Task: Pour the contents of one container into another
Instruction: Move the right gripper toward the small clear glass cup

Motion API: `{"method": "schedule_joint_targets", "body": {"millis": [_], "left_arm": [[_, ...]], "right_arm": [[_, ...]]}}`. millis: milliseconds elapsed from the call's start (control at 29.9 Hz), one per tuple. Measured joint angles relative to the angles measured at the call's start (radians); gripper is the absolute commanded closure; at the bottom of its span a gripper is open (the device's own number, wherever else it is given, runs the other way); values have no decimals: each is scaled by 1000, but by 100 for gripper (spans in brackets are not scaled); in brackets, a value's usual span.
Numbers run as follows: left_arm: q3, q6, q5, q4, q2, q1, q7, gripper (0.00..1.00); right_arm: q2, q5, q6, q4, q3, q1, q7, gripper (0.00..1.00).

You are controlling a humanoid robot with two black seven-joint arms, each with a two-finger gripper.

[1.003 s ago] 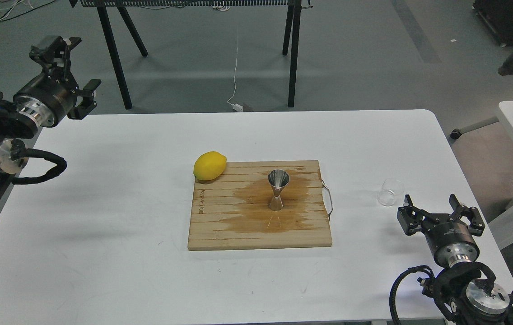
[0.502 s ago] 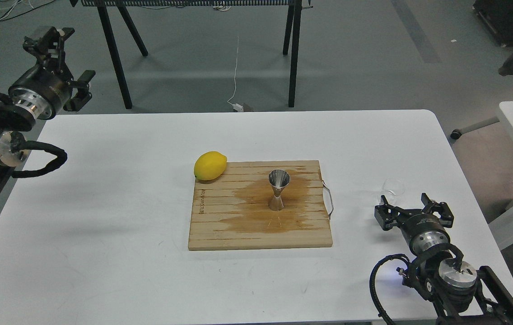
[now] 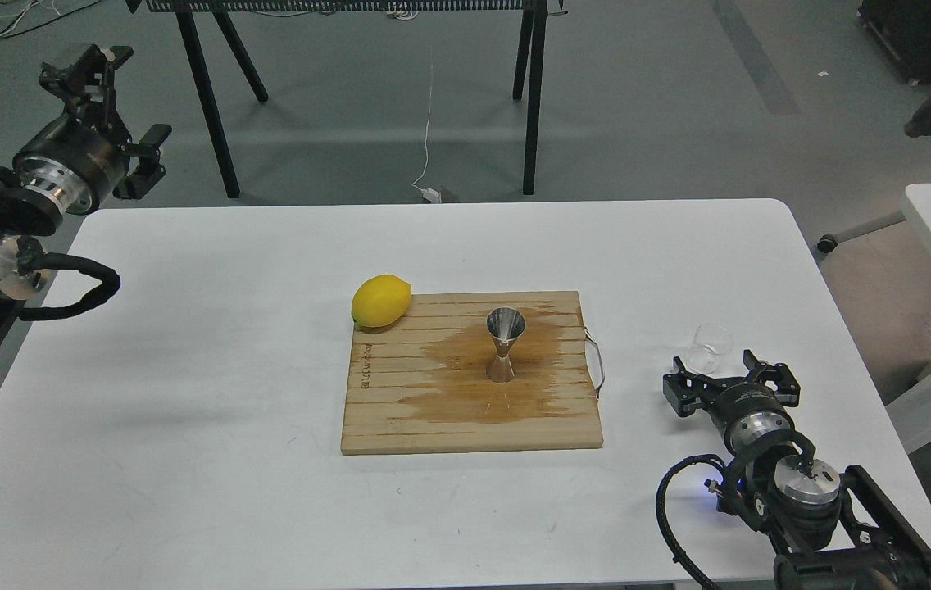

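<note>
A: From the head view, the cup (image 3: pixel 709 347) sits on the white surface (image 3: pixel 187 369) out to the right, well apart from the board (image 3: pixel 400 410). The right hand (image 3: pixel 730 379) is just beside it on the near side, fingers spread wide and holding nothing.

B: And the jigger (image 3: pixel 505 345)?

A: Upright on the board, in the middle of a dark wet-looking stain. A lemon (image 3: pixel 381 301) rests at the board's far left corner.

B: The left hand (image 3: pixel 105 106)?

A: Raised off the far left corner of the surface, fingers apart, holding nothing, well away from everything.

B: So what could go wrong?

A: The cup is clear and hard to read against the white top. If the right hand closes a little off centre, one finger could nudge the glass and slide or tip it toward the right edge. I cannot tell whether it holds any liquid.

B: And at the pour?

A: The jigger has a narrow waist and a small foot, so I'd judge it easy to topple; a brush from the cup or a finger would knock it over. Its mouth is small too, so a tilt that comes too fast or from off to one side would likely spill onto the board.

B: The stain?

A: It may be slick there, so the jigger could skid if touched.
</note>
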Motion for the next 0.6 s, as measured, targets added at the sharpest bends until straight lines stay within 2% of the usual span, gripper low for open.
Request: {"method": "schedule_joint_targets", "body": {"millis": [100,401,602], "left_arm": [[0,0,0,0,2,0,0,1],[-3,0,0,0,3,0,0,1],[-7,0,0,0,4,0,0,1]], "right_arm": [[0,0,3,-12,0,8,0,8],[0,0,14,-43,-1,39,0,28],[0,0,30,-66,-14,44,0,35]]}}
